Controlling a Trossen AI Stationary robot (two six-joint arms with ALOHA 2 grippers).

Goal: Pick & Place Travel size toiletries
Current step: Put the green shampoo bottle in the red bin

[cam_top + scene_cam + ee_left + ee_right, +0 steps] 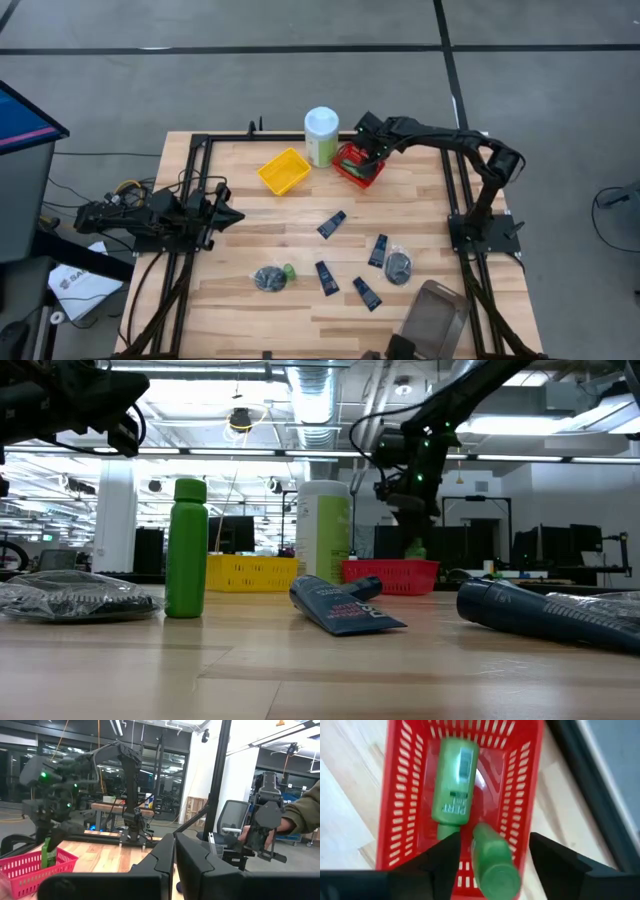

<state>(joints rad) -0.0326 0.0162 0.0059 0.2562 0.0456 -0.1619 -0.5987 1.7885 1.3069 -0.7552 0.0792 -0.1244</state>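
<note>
My right gripper (492, 847) hovers open above the red basket (360, 165), fingers pointing down. Between its fingers, touching neither, a short green bottle (492, 865) stands tilted in the basket beside another green bottle (454, 782) lying flat on the basket floor. On the table a third green bottle (186, 550) stands upright next to a clear-wrapped dark bundle (268, 278). Several navy tubes (326, 277) and a second bundle (398, 267) lie flat in the near middle. My left gripper (225, 213) waits shut at the table's left side.
A yellow basket (284, 171) and a tall pale green canister with a white lid (321, 136) stand left of the red basket at the far edge. A grey container (435, 318) sits at the near right corner. A person's arm (305, 815) shows beyond the table.
</note>
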